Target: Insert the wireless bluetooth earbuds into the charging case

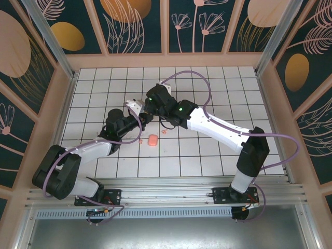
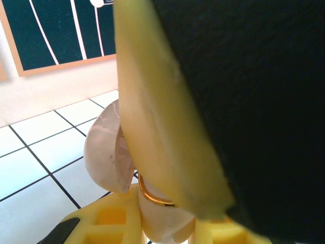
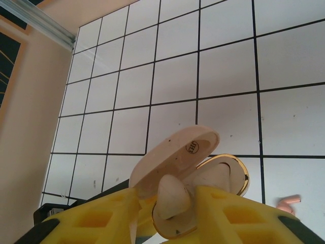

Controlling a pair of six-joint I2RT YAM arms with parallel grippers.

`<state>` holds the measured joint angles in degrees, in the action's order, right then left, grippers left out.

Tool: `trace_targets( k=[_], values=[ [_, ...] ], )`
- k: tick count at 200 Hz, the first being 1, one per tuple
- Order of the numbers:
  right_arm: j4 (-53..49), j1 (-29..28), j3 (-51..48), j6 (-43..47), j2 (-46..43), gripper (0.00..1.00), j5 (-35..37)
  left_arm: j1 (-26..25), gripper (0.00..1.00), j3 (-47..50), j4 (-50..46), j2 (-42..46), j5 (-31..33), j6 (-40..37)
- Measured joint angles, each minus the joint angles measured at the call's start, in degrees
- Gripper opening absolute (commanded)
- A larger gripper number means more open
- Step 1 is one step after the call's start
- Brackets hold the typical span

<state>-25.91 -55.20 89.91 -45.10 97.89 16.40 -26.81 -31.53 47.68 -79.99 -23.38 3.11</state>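
Observation:
The charging case [image 3: 189, 152] is pale pink with a gold rim, and its lid stands open. My left gripper [image 2: 162, 226] is shut on its lower half [image 2: 165, 218], holding it above the tiles; the same gripper [image 1: 138, 113] shows in the top view. My right gripper [image 3: 170, 216] is at the case's mouth with its fingers apart. A pale-pink earbud [image 3: 172, 195] rests in the case between them, with a gap on its left side. In the top view the right gripper [image 1: 147, 106] meets the left one. Another earbud [image 3: 288, 202] lies on the tiles [image 1: 165, 131].
A salmon-pink rounded box [image 1: 152, 140] lies on the white tiled floor just in front of both grippers, with a tiny pink bit [image 1: 139, 141] to its left. A yellow finger [image 2: 162, 127] of the right gripper crosses close before the left wrist camera. Peach walls ring the floor.

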Motion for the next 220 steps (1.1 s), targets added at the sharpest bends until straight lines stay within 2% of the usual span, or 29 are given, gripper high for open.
trace_targets(
  k=[220],
  values=[
    [-0.1,1.1,-1.2,0.9,-1.9,0.43,-2.3,0.1,0.13,0.0,2.3,0.0,0.8,0.1]
  ],
)
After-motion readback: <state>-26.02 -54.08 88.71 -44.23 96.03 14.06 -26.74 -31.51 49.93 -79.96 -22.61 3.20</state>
